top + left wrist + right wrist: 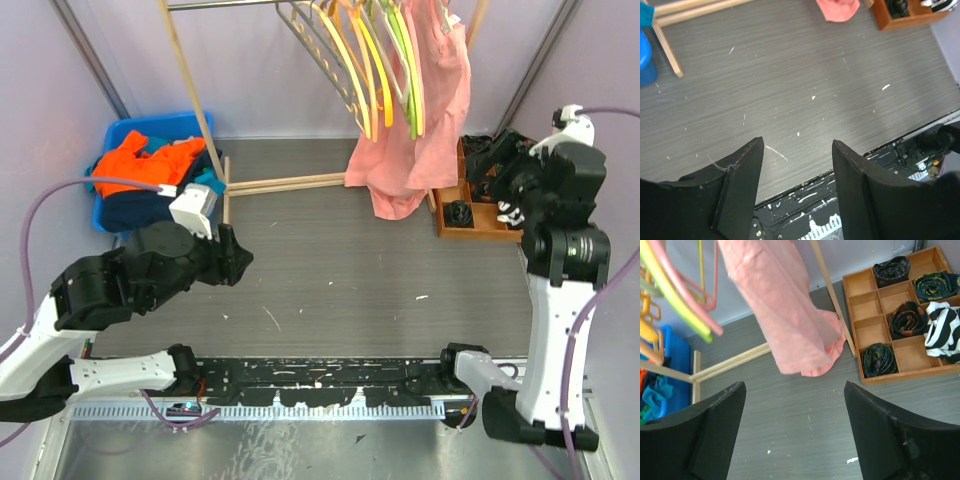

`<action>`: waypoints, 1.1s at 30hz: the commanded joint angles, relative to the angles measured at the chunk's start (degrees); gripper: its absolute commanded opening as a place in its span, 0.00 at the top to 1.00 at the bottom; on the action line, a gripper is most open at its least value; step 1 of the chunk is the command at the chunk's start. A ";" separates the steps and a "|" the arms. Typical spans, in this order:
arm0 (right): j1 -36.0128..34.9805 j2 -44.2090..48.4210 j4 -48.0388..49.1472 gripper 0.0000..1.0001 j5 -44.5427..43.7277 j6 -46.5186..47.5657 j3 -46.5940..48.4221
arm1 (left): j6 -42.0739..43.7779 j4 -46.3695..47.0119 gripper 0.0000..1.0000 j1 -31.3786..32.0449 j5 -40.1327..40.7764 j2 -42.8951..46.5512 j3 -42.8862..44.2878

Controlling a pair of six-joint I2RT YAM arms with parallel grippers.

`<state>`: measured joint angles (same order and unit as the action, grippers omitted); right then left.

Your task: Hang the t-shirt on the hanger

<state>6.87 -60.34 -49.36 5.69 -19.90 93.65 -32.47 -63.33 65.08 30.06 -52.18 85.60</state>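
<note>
Our left jaws and right jaws both stand apart, gripping nothing, above the tabletop (330,270). Beyond the right jaws the t-shirt (425,130) hangs from the rack (190,90) unaided, so we judge it needs no grip; its hanger is hidden.

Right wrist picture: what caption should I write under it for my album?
Open hand faces the pink t-shirt hanging beside a wooden tray of rolled cloth.

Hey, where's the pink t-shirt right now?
The salmon-pink t-shirt hangs from the clothes rack at the upper right of the top view, just right of the yellow and green hangers, its hem down beside the wooden compartment tray.
</note>
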 commanded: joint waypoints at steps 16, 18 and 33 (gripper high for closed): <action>-5.08 19.12 -3.18 0.00 6.24 -1.08 -25.22 | -13.75 4.44 0.02 -0.02 -1.67 4.40 -21.19; -5.41 19.29 -3.28 0.00 6.75 -1.10 -25.49 | -14.96 3.94 0.02 0.00 -1.46 5.47 -22.08; -7.66 18.72 -2.14 0.00 7.70 -1.37 -27.87 | -17.15 3.57 0.02 -0.03 -0.80 4.96 -23.21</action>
<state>-0.30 -41.63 -54.50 11.99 -21.23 66.26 -48.69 -60.45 65.08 28.12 -46.28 62.48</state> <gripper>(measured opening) 0.999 0.977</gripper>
